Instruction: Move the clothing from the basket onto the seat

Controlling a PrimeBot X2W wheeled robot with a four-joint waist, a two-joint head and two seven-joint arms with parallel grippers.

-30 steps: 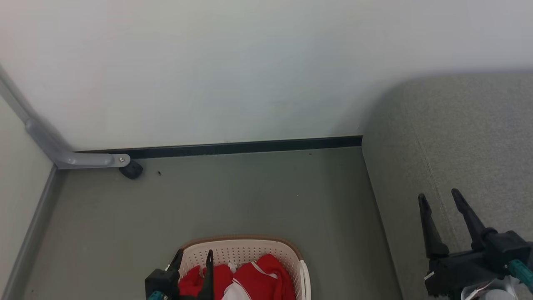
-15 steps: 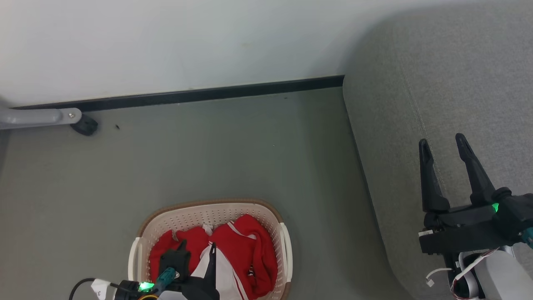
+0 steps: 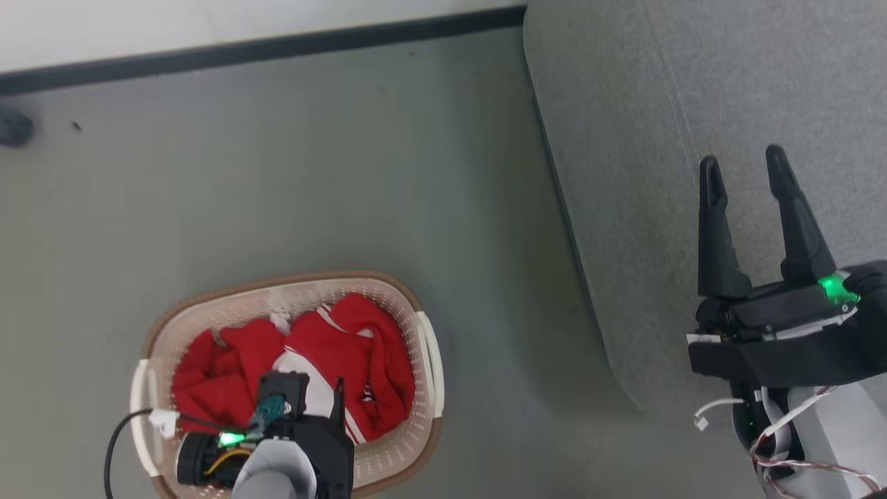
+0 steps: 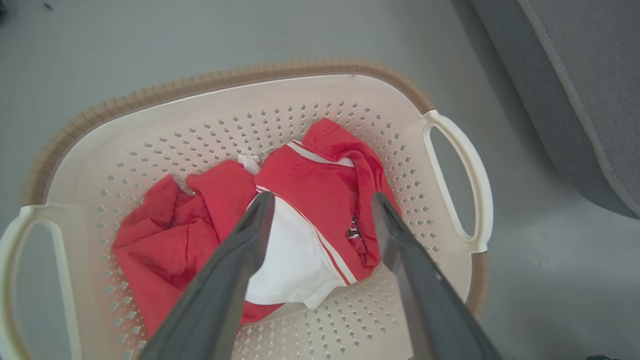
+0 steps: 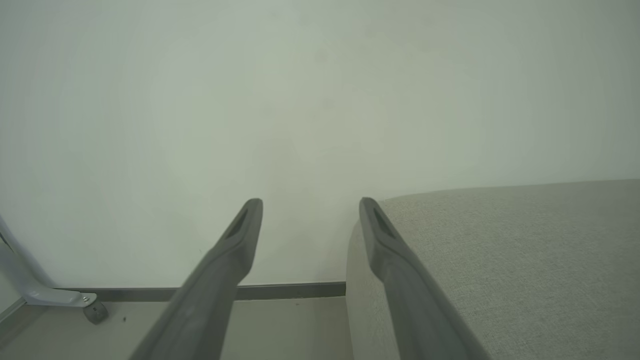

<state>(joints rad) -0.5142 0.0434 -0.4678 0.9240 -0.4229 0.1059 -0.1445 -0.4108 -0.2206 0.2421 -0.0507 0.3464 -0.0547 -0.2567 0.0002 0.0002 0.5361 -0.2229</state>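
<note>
The red clothing (image 3: 360, 343) with white trim lies bunched in the cream basket (image 3: 277, 283) on the floor, at the lower left of the head view. My left gripper (image 3: 313, 389) hangs over it, open, pointing down. In the left wrist view the left gripper (image 4: 322, 197) has its fingers over the clothing (image 4: 320, 185) and its white panel, still above the basket (image 4: 225, 82). It does not touch the fabric. My right gripper (image 3: 741, 158) is open and empty over the grey seat (image 3: 624, 104). In the right wrist view the right gripper (image 5: 310, 202) points past the seat (image 5: 500, 250) at the wall.
Grey floor (image 3: 312, 159) lies between basket and seat. A black baseboard (image 3: 277, 45) runs under the white wall at the back. A dark caster (image 3: 14, 128) sits far left, under a grey metal bracket (image 5: 50, 296). The seat's edge (image 4: 575, 100) is well away from the basket's right handle (image 4: 465, 165).
The head camera has tilted down, so the whole basket is now in the picture. My left gripper stays over the clothing; my right gripper stays open over the seat.
</note>
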